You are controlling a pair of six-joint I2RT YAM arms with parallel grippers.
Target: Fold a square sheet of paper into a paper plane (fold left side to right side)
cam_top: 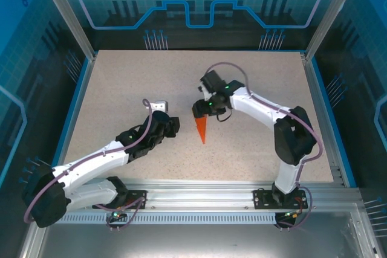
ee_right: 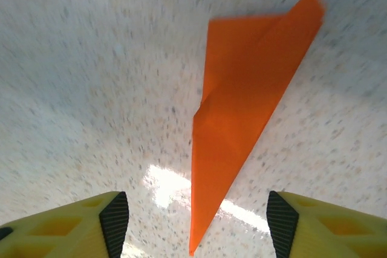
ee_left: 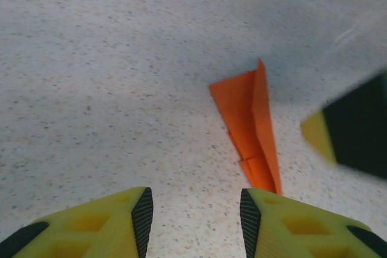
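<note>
The square sheet of paper lies on the table folded into a narrow orange-red paper plane (cam_top: 201, 130), its point toward the near edge. In the left wrist view the paper plane (ee_left: 251, 125) rests ahead and to the right of my left gripper (ee_left: 196, 222), which is open with bare table between its fingers. My left gripper (cam_top: 173, 126) sits just left of the plane. My right gripper (cam_top: 199, 110) hovers over the plane's wide end. In the right wrist view the plane (ee_right: 242, 107) points down between the spread fingers of my right gripper (ee_right: 196, 228), which is open and not touching it.
The speckled beige table (cam_top: 133, 89) is bounded by blue edging and an aluminium frame (cam_top: 199, 194) at the near side. A yellow and black fingertip (ee_left: 347, 134) of the right gripper shows at the right of the left wrist view.
</note>
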